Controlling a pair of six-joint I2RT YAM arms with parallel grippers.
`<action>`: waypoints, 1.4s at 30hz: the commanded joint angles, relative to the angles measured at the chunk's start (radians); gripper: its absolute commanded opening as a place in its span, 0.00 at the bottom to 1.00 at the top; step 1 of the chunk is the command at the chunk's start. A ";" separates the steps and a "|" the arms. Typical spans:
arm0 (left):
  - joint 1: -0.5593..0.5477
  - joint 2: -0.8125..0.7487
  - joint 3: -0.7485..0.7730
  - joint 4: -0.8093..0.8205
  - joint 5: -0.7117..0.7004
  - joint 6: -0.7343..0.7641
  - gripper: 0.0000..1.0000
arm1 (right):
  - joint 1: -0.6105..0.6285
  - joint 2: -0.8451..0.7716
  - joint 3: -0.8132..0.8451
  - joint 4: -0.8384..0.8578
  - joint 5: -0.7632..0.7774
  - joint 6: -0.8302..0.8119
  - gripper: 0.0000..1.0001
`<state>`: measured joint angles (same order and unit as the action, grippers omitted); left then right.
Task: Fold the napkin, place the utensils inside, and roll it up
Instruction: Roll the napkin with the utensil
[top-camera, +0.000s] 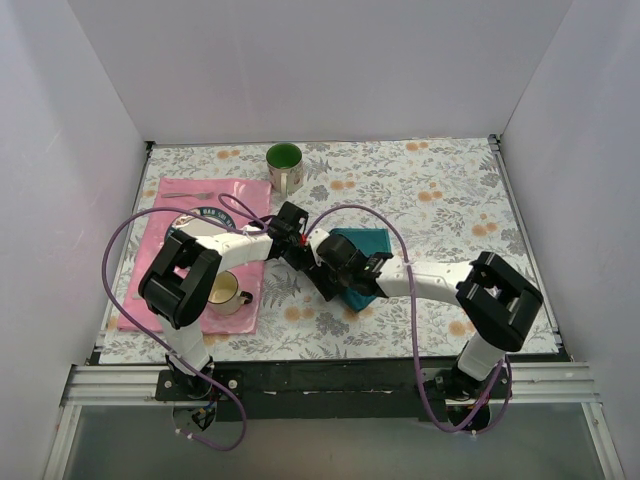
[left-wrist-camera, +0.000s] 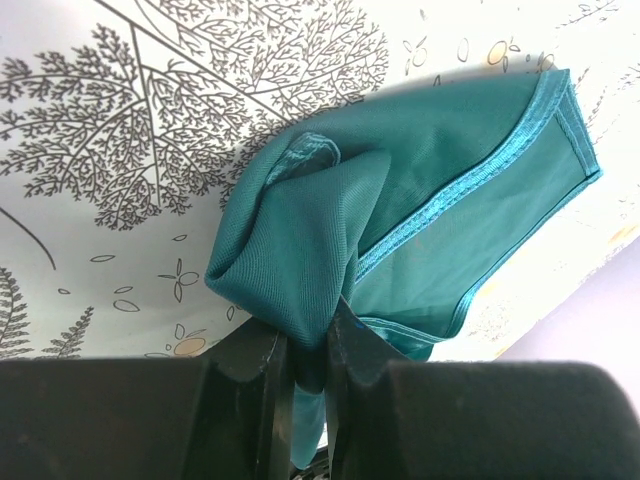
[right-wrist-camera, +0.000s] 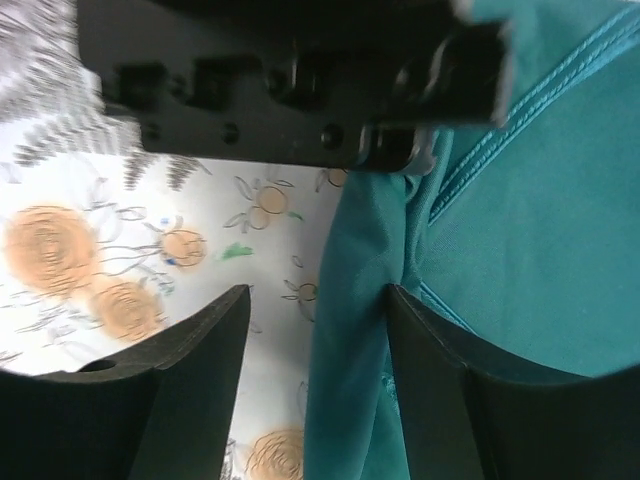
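The tabletop (top-camera: 440, 200) is covered edge to edge with a pale cloth printed with grey fern-like leaves and orange flowers. The wrist views show the same print close up, grey sprigs on white and blurred orange blooms. Plain white panels box it in: a far wall (top-camera: 320, 60), a left wall (top-camera: 50, 150) and a right wall (top-camera: 590, 150), meeting at the far corners. Along the near edge a silver metal rail (top-camera: 110, 385) carries a black plate (top-camera: 330, 375), with a dull grey surface (top-camera: 330, 445) nearer still. The light is soft and even, with only faint shadows
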<state>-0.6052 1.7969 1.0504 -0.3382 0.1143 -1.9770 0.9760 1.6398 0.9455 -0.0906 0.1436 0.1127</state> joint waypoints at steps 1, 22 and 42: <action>-0.007 0.019 0.010 -0.087 0.010 -0.016 0.00 | 0.036 0.044 -0.017 0.057 0.168 -0.013 0.63; 0.019 -0.096 -0.061 -0.012 -0.018 0.127 0.66 | -0.241 0.115 -0.139 0.215 -0.430 0.113 0.01; -0.005 0.085 -0.024 0.056 0.012 0.132 0.42 | -0.527 0.437 -0.223 0.745 -1.167 0.626 0.01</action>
<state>-0.6003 1.8153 1.0424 -0.2558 0.1772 -1.8648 0.4480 2.0014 0.7731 0.5926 -0.9806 0.6357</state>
